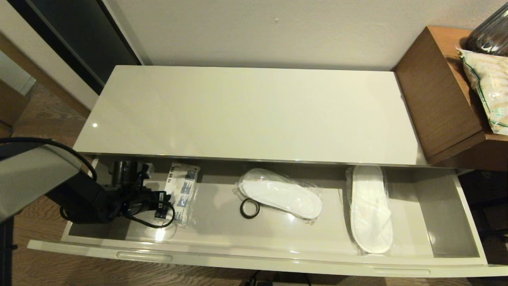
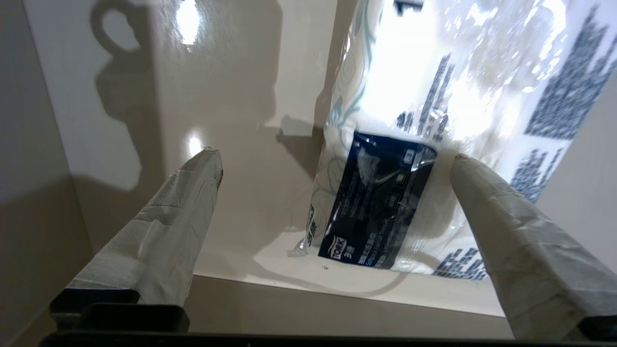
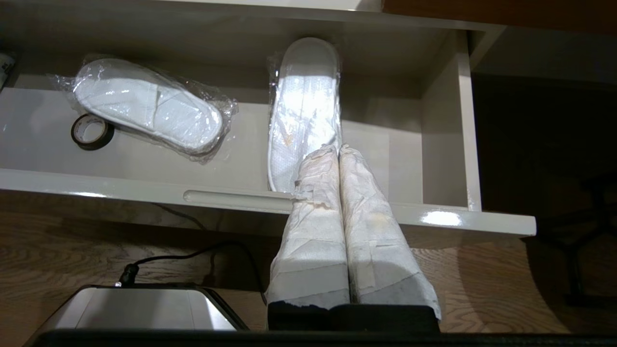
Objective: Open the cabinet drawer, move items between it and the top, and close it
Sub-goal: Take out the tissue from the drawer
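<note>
Your left end effector hangs spread inside the open cabinet drawer, one finger over the tissue pack, which lies just ahead on the drawer floor. The pack looks light, soft and slippery in its wrap; pinch across its narrow middle. Your right end effector waits pressed together outside the drawer.

A: Tissue pack? 
B: White wrap, blue patches, black digits, dark navy label. 
A: Drawer? 
B: Glossy beige-grey; top cream-white. 
A: Rest? 
B: Slippers white, tape ring black, side unit brown wood.
</note>
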Robot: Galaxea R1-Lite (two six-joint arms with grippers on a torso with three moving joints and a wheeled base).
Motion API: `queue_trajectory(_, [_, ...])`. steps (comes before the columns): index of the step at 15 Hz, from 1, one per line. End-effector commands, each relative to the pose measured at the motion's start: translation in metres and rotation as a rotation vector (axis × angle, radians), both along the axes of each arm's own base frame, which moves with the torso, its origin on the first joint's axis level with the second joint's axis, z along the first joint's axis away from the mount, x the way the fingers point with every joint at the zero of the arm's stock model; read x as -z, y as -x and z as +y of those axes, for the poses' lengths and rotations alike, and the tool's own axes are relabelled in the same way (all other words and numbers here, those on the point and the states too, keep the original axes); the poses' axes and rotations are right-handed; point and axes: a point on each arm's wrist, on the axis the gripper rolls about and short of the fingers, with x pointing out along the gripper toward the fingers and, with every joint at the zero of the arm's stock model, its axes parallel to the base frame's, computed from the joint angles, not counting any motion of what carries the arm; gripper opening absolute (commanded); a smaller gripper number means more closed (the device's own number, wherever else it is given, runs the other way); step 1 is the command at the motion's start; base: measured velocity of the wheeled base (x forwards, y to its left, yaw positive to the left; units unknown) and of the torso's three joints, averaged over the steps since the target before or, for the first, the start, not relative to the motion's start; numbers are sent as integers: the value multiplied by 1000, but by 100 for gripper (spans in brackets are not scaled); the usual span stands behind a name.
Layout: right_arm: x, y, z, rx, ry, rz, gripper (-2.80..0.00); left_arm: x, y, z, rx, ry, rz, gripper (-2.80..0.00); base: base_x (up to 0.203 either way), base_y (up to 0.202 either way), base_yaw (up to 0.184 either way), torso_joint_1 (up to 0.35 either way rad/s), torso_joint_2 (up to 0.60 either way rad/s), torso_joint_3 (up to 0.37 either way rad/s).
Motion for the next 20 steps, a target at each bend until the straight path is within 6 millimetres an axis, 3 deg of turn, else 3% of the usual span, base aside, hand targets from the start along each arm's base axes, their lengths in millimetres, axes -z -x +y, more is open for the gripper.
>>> queue_trajectory(1, [0,0,0,0,1,-2,-280,-1,0,0,0,1,-4,0,0,0,0,0,0,0])
queue_trajectory(6, [0,0,0,0,1,-2,-280,-11,7,-1,0,1,-18,0,0,0,0,0,0,0])
queue_trajectory(10, [0,0,0,0,1,-2,-280,-27,23,-2,4,1,-34,0,0,0,0,0,0,0])
queue_trajectory(15, [0,0,0,0,1,-3,-280,-26,33,-2,-2,8,-22,0,0,0,0,0,0,0])
queue_trajectory(20, [0,0,0,0,1,-2,-280,-61,46,-2,-3,11,-109,0,0,0,0,0,0,0])
